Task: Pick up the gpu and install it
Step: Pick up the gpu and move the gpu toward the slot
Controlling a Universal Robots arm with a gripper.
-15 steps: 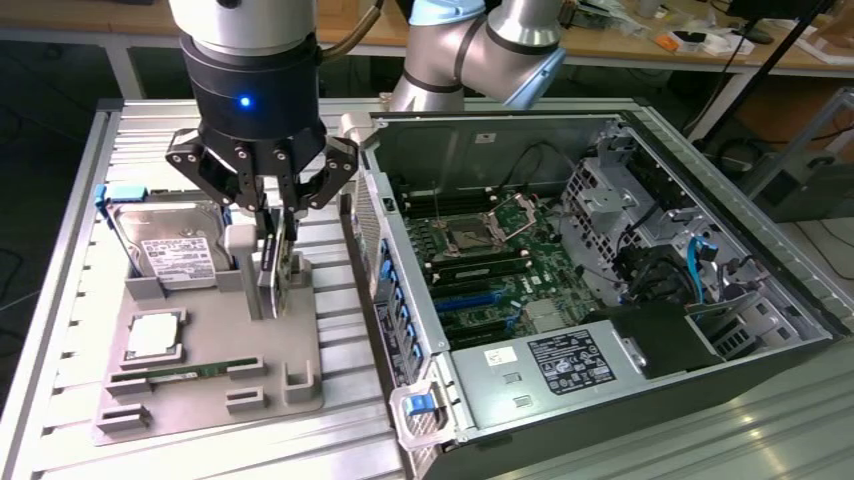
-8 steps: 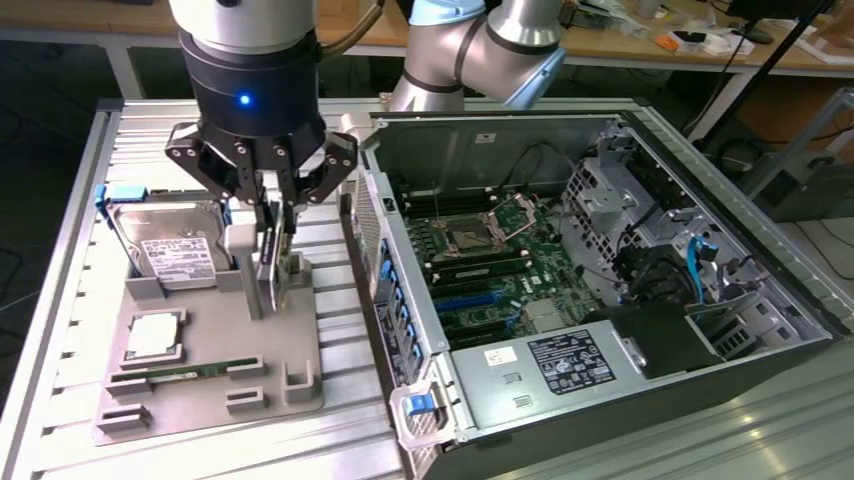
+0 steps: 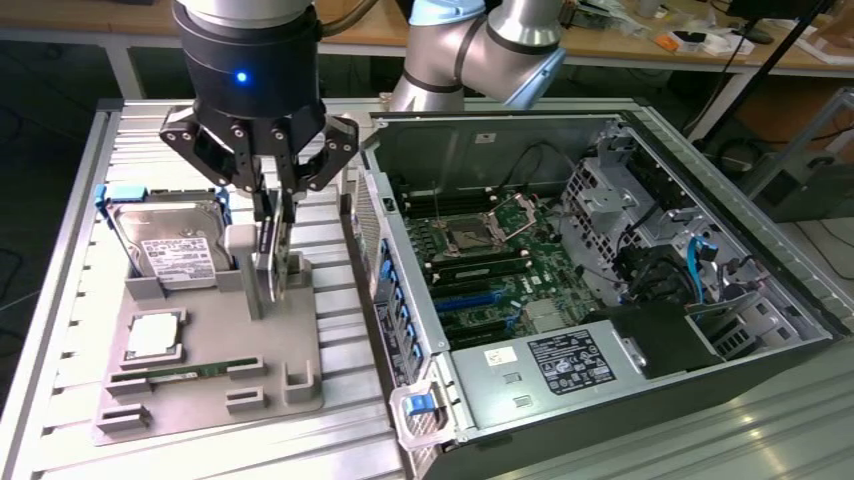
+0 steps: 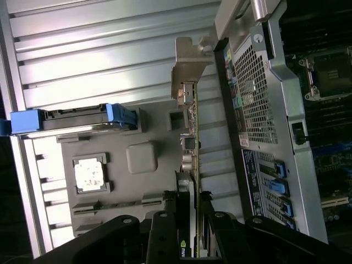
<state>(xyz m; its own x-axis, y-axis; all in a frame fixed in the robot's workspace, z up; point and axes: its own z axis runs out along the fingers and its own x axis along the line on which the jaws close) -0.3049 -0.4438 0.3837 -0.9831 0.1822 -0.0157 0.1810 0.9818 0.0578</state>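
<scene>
Claw (image 3: 272,215) clamped part-way shut on the graphics card (image 3: 268,262), one finger on each flat face near the upper edge, above our workbench; the card hangs on edge above a gray holder (image 3: 200,395), at nine o'clock from the open computer case (image 3: 467,150) in the exterior view; a hard drive (image 3: 171,250) sits upright at nine o'clock from the card; a processor chip (image 3: 154,335) and a memory stick (image 3: 187,372) lie toward seven o'clock. We judge the grip made and the card clear of its slot. We see two risks: a narrow hold high on a thin board could let it pivot or slide; the card's end could clip the case wall at three o'clock, for holder and case stand just beside each other.
</scene>
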